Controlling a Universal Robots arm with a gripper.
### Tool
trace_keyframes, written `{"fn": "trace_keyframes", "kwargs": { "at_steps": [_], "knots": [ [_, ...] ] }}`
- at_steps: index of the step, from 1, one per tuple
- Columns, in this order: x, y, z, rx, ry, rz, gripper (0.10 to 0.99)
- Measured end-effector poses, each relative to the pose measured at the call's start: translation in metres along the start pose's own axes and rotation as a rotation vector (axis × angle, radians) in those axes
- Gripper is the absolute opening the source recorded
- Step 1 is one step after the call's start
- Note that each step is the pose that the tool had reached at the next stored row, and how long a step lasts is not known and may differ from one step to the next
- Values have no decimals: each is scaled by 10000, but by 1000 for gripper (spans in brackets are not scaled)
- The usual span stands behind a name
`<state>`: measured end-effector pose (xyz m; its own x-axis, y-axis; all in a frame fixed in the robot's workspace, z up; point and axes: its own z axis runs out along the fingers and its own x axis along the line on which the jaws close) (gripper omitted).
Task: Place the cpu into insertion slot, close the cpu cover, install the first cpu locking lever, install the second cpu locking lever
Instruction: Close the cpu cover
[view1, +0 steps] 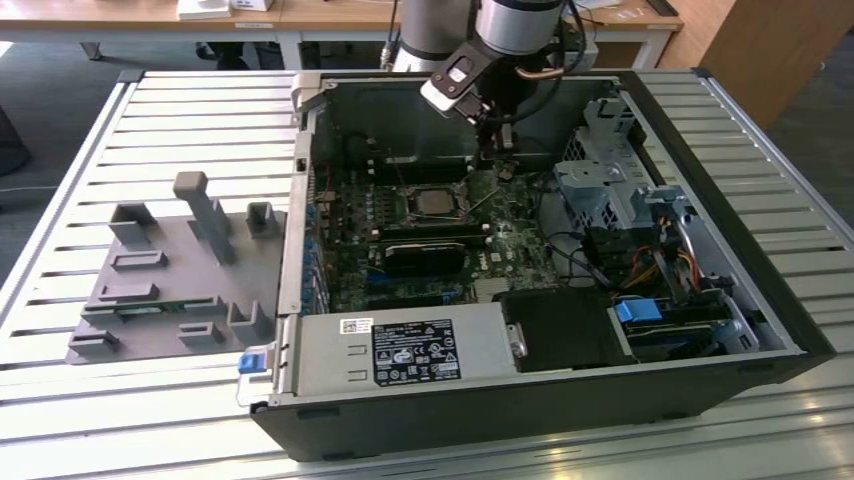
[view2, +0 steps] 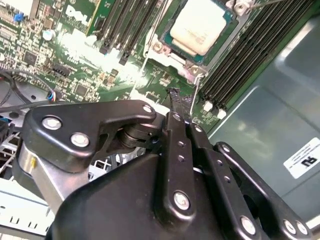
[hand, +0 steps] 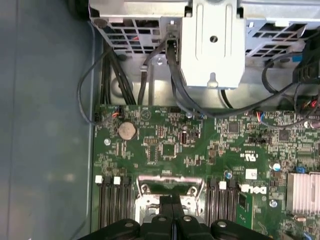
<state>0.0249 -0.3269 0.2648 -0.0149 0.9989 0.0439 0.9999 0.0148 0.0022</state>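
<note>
The cpu, with its silver-grey top up, lies in the insertion slot, whose contact field is hidden beneath it. The cpu cover lies flat around it as a thin silvery frame. In the exterior view the cpu sits mid-board. My gripper is shut, its black fingertips together just above the board beside the socket's corner. A thin silvery locking lever runs close along the fingertips; I cannot tell whether they touch it. The gripper hangs over the cover's edge, and in the exterior view the gripper reaches down beside the socket.
Black memory slots flank the socket. A long black card lies nearer the power supply. A drive cage and cables crowd the exterior view's right. A grey fixture plate sits outside the case.
</note>
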Motion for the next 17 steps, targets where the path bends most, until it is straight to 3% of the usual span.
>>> {"fn": "trace_keyframes", "kwargs": {
  "at_steps": [5, 10, 17],
  "knots": [
    [1, 50, 13, 1, -22, -15, 106],
    [1, 71, 27, 18, -21, -418, 106],
    [13, 156, 34, 18, -21, -424, 106]
  ]
}}
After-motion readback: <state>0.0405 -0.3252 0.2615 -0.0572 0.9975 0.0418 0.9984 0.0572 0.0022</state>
